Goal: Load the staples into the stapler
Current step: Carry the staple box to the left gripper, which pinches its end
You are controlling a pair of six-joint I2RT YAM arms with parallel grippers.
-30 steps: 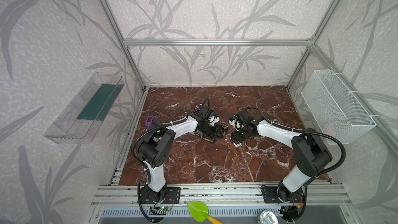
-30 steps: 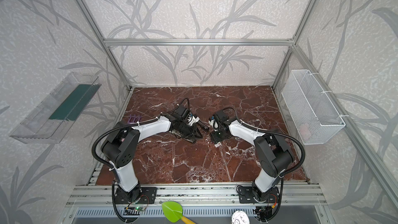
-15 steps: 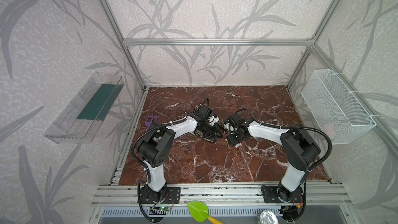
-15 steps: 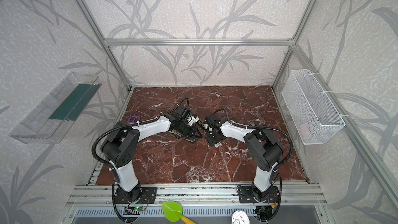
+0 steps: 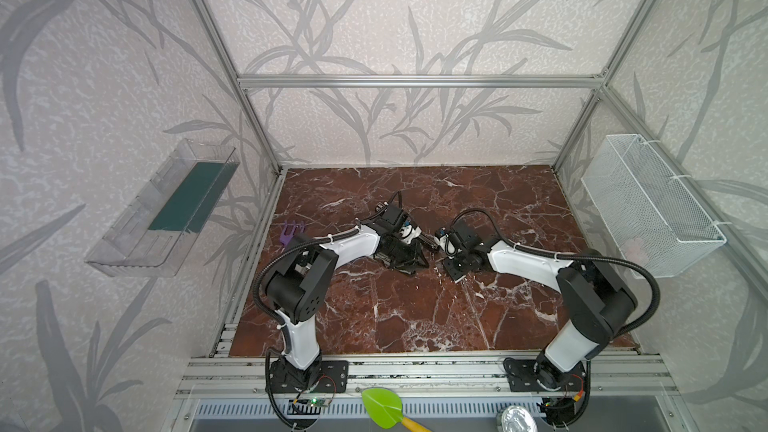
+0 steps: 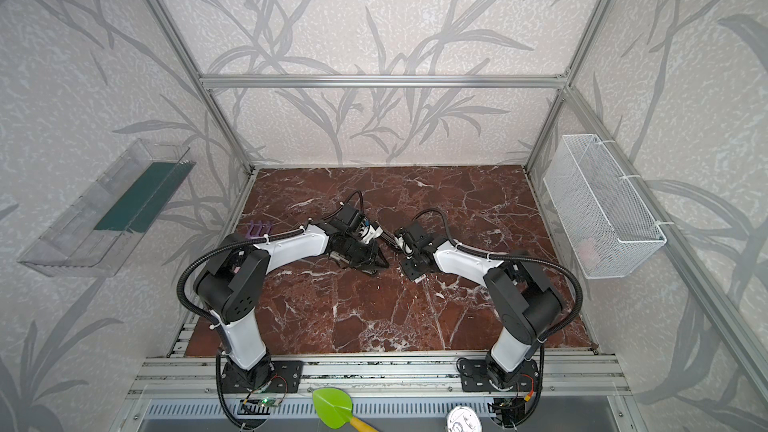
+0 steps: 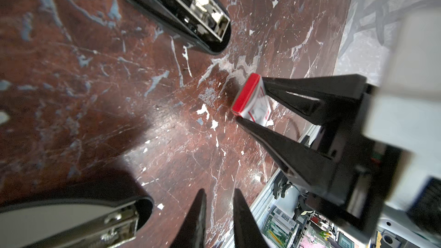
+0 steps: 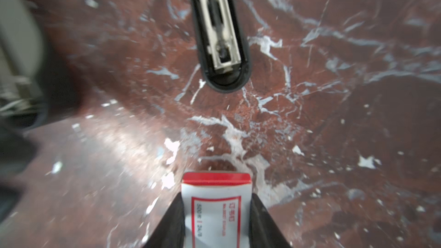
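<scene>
One staples box wedged between right claw tips, clenched on its sides; red end protruding.

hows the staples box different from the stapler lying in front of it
Colour: the staples box is white with red print; the stapler is black with a shiny metal channel. Size: the box is much shorter than the stapler. State: the box sits between the right claw's fingers, which press its sides; the stapler's visible end lies ungripped. Both line up end to end over the marble table.
</scene>
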